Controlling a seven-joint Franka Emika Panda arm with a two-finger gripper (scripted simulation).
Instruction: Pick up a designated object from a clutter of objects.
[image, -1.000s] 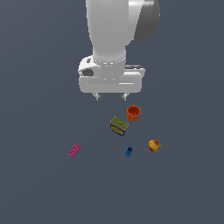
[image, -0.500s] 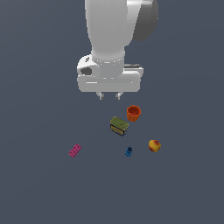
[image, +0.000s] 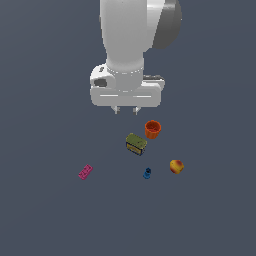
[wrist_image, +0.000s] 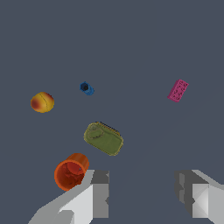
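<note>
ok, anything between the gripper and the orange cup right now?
No. In the exterior view the stretch from the gripper to the orange cup is bare floor; the olive box sits beside the cup, off that line.

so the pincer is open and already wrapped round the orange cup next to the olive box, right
Not quite. The pincer is open, but it holds nothing: in the exterior view it hangs above the orange cup, apart from it. The wrist view shows the gap between its fingers bare, with the cup off to one side. The cup does sit next to the olive box.
</note>
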